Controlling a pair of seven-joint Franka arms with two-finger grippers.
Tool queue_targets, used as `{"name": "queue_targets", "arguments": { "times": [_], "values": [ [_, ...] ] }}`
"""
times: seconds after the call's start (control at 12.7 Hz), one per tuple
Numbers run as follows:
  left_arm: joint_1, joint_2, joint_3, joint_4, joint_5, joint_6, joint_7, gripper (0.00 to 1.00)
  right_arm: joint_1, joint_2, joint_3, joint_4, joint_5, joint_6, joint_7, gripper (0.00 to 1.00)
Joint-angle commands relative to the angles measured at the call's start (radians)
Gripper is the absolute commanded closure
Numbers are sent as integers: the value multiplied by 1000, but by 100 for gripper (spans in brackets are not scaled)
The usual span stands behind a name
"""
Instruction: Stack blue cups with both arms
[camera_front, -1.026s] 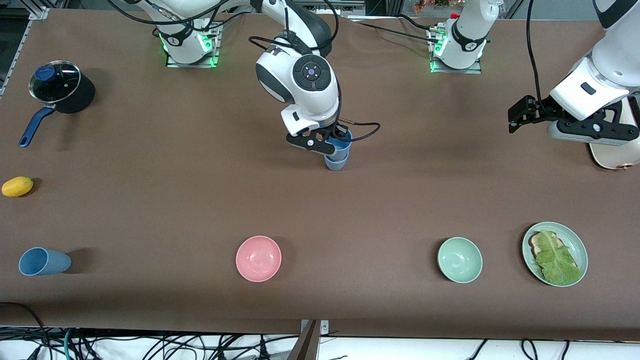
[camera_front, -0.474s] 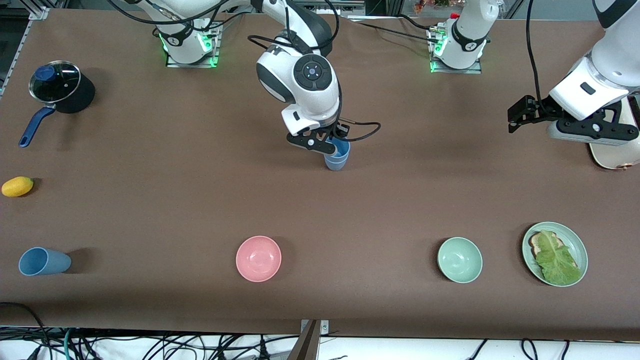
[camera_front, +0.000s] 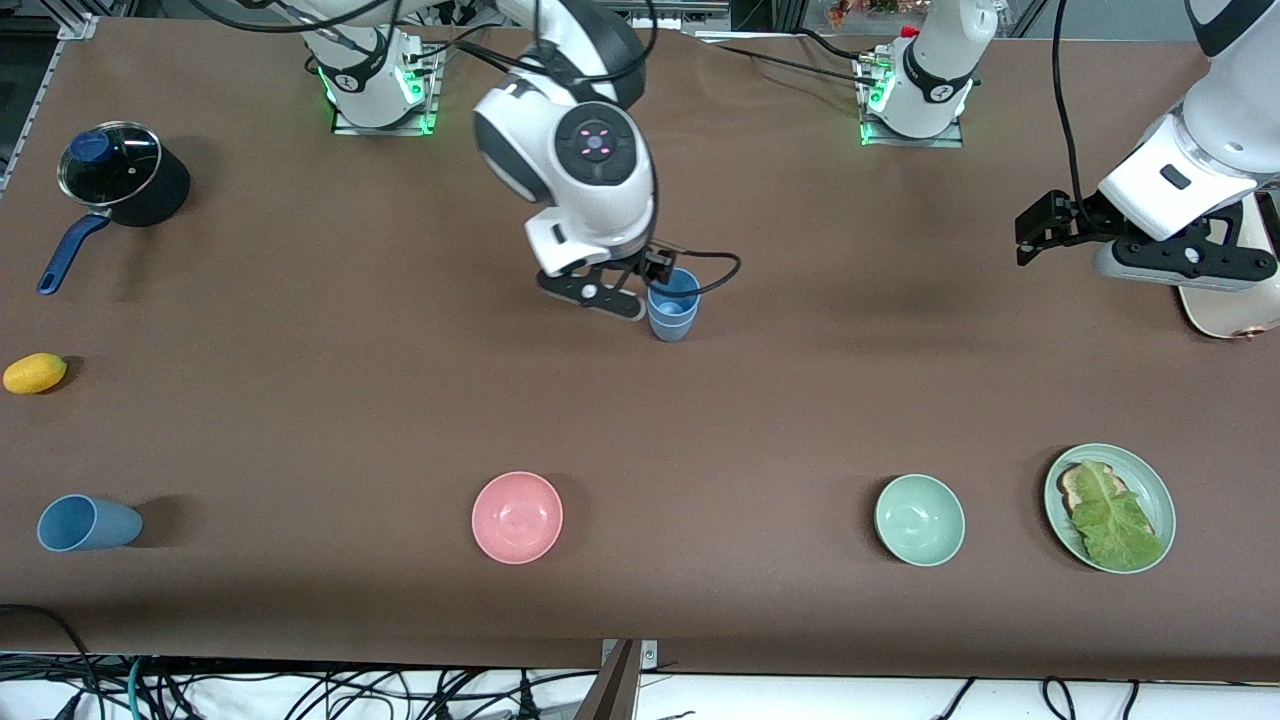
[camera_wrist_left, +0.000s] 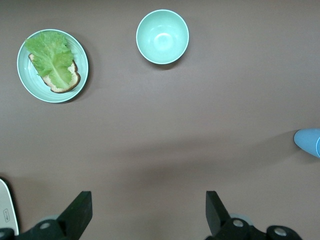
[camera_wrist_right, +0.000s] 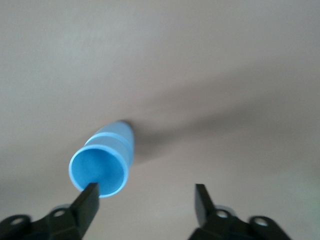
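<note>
two nested blue cups (camera_front: 672, 305) stand upright mid-worktop, at about 1 o'clock from the pink bowl (camera_front: 517, 517). a third blue cup (camera_front: 86, 523) lies on its side at that bowl's 9 o'clock. the right gripper (camera_wrist_right: 145, 205) hangs spread, empty, just beside the stack. the left gripper (camera_wrist_left: 147, 212) waits wide open, empty, above the worktop (camera_front: 800, 400) at the left arm's end.

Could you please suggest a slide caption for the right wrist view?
Open right gripper beside the two nested matte dusty-blue tapered cups standing on the brown table.
</note>
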Motion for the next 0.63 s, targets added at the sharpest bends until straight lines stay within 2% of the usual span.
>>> {"name": "queue_targets", "arguments": {
  "times": [0.0,0.24,0.32,0.39,0.47,0.55],
  "values": [
    [-4,6,6,24,-14,-20,13,0,-106,-33,13,37,4,-73,-138,0],
    [-4,8,6,24,-14,-20,15,0,-251,-96,9,34,11,-149,-193,0],
    [-4,8,6,24,-14,-20,15,0,-282,-139,-7,30,31,-153,-271,0],
    [-6,8,5,24,-14,-20,13,0,-284,-198,-93,-1,74,-150,-413,0],
    [-6,8,5,25,-14,-20,12,0,-289,-278,-150,-88,142,-140,-517,0],
    [-6,8,5,24,-14,-20,11,0,-290,-359,-238,-175,216,-137,-604,0]
  ]
}}
